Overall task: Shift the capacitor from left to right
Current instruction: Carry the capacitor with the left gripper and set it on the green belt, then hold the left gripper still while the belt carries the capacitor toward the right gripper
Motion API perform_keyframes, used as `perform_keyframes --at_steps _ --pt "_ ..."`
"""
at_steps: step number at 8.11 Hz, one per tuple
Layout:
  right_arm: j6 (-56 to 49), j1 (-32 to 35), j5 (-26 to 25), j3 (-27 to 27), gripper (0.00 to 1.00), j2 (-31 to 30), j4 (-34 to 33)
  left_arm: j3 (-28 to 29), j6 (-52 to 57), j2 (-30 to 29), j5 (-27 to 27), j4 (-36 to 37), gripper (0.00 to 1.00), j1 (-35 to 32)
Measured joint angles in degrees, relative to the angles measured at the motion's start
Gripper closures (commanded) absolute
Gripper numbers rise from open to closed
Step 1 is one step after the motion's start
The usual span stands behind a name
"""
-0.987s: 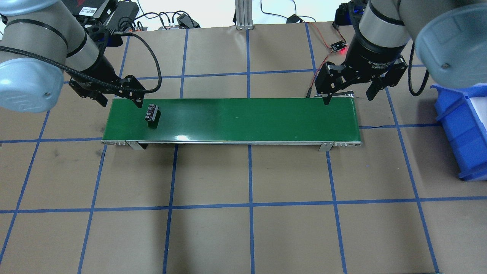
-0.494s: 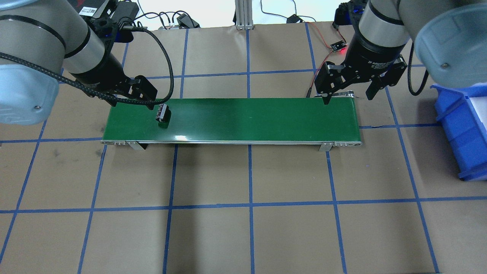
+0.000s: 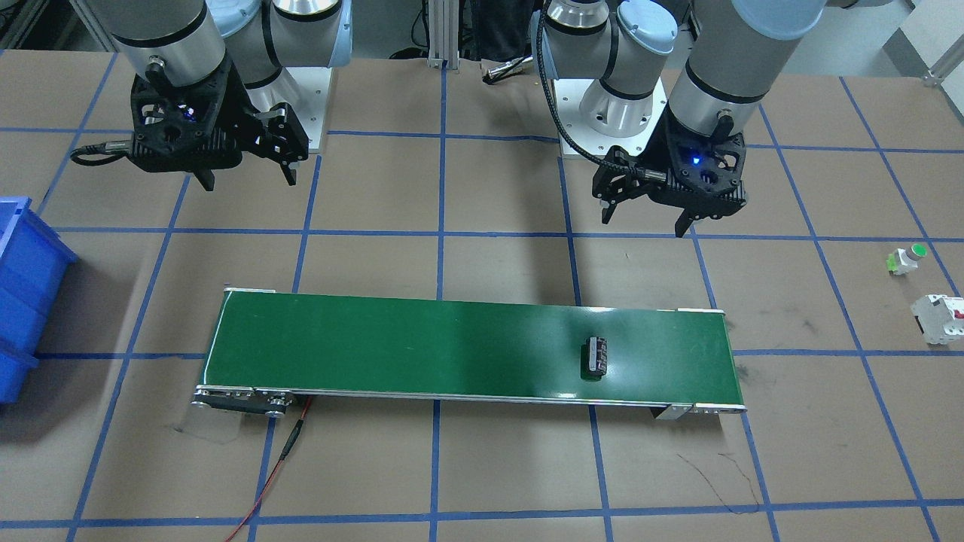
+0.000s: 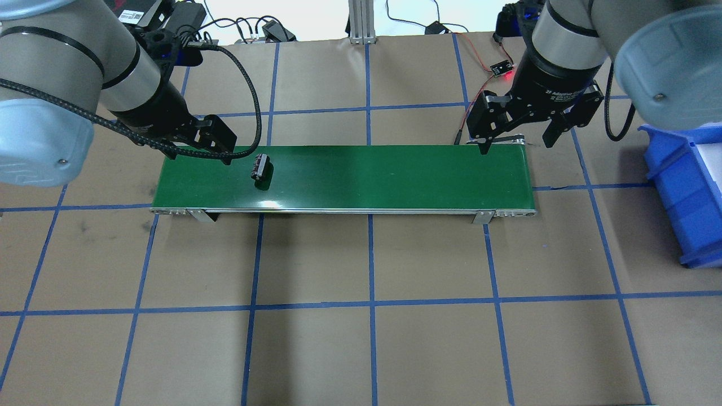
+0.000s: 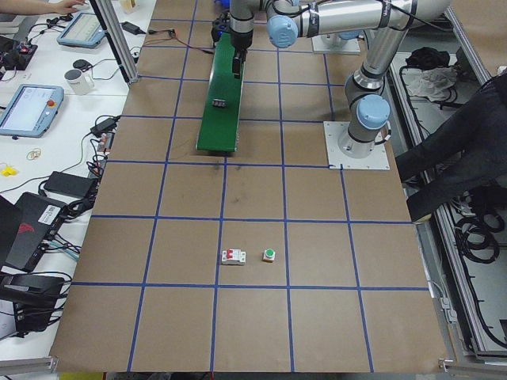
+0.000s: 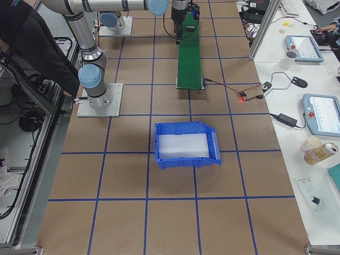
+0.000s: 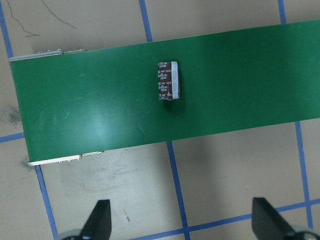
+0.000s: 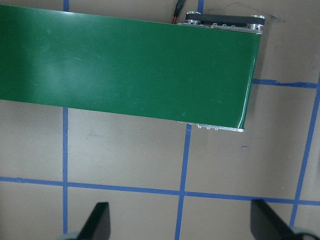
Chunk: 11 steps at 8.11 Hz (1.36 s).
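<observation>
The capacitor (image 4: 260,167), a small dark block with a pale marked face, lies on the left part of the green conveyor belt (image 4: 383,177). It also shows in the front view (image 3: 597,355) and the left wrist view (image 7: 168,80). My left gripper (image 4: 197,151) is open and empty, raised over the belt's far left edge, to the left of the capacitor and apart from it. My right gripper (image 4: 515,145) is open and empty above the belt's far right end; its wrist view shows bare belt (image 8: 125,65).
A blue bin (image 4: 685,192) stands right of the belt. A white breaker (image 3: 938,318) and a green-capped button (image 3: 906,258) lie on the table beyond the belt's left end. A red wire (image 3: 279,459) and a lit sensor board (image 4: 499,69) sit near the belt's right end.
The capacitor has travelled rightward along the belt, away from my left gripper. My left gripper shifted a little right and stays open. The right arm has not moved.
</observation>
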Motion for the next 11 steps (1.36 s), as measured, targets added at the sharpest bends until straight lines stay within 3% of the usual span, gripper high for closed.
perform_keyframes --at_steps 8,11 --pt "0.45 -0.02 0.33 0.17 0.0 2.65 -1.29 -0.4 -0.07 -0.27 0.28 -0.07 0.0 0.03" --pt "0.54 -0.23 0.32 3.32 0.0 10.22 -11.76 -0.41 -0.19 -0.3 0.34 -0.11 0.0 -0.04"
